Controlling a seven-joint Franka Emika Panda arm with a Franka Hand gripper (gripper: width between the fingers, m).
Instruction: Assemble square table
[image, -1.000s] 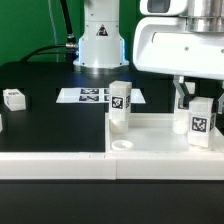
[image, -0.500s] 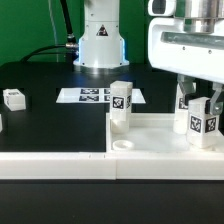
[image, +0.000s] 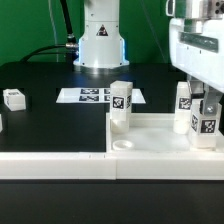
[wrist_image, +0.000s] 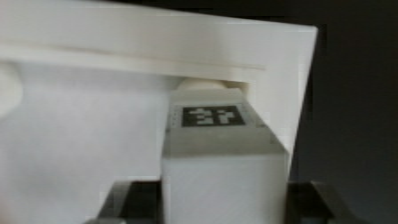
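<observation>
Jaws clamped on a white leg (image: 207, 124), I aim to hold it plumb and turn it gently into the tabletop (image: 155, 130) corner below them.

Inside the table top (image: 160, 130), the floor between the standing leg (image: 120, 106) at its far corner and my claw (image: 207, 110) (closed on the held leg (image: 205, 127)) lies open. Its raised rim bars a low sideways pass. Off the table top toward the exterior view's left, the black table (image: 40, 125) is free up to the loose leg (image: 13, 98), well apart. The marker board (image: 88, 96) lies flat behind.
</observation>
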